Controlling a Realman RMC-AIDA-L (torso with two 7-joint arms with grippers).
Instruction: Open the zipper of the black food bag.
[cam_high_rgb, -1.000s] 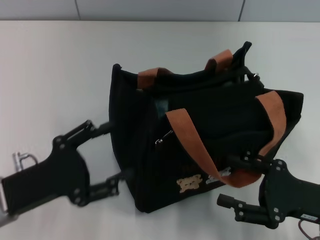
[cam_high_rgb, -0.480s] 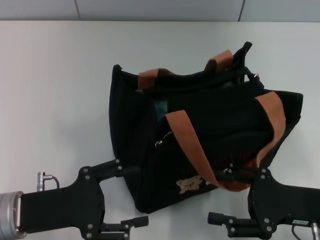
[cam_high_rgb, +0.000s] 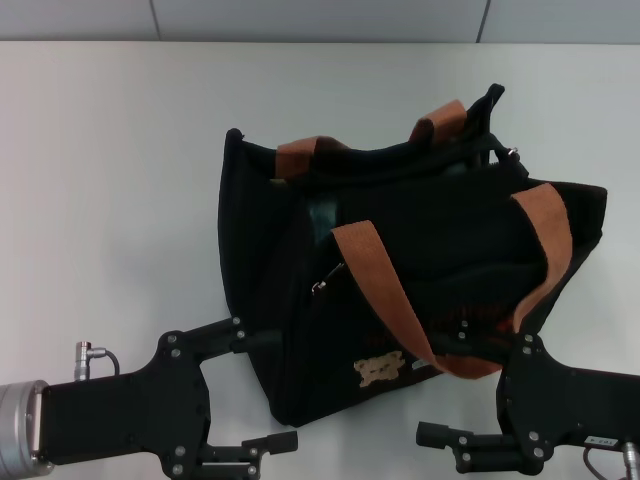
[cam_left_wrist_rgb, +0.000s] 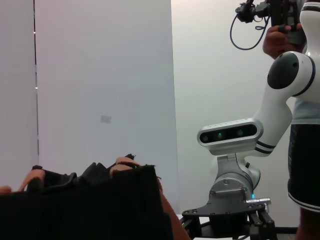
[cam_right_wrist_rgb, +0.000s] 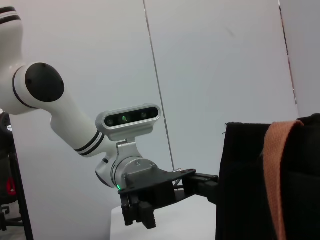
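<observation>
The black food bag (cam_high_rgb: 440, 235) stands on the white table, with orange-brown straps (cam_high_rgb: 375, 275) and a tan bear patch (cam_high_rgb: 379, 370) on its near face. At the left end of the mouth the zipper's small silver pull (cam_high_rgb: 319, 288) hangs beside the near strap; the zipper line itself is lost in the black fabric. My left gripper (cam_high_rgb: 290, 388) is open at the bag's near left corner, one finger against the bag's side. My right gripper (cam_high_rgb: 428, 392) is open at the near face, its upper finger by the strap loop. The bag's edge (cam_left_wrist_rgb: 80, 210) also fills the left wrist view's lower corner.
The table (cam_high_rgb: 110, 180) reaches a grey wall (cam_high_rgb: 300, 18) at the back. In the right wrist view the left arm's wrist camera (cam_right_wrist_rgb: 127, 119) and gripper (cam_right_wrist_rgb: 150, 192) sit beside the bag's side (cam_right_wrist_rgb: 250, 190). The left wrist view shows the right arm (cam_left_wrist_rgb: 230, 132).
Over the last second the left gripper dropped back from the bag's left side to its near left corner. The right gripper shifted slightly left. Little has moved in the last half second.
</observation>
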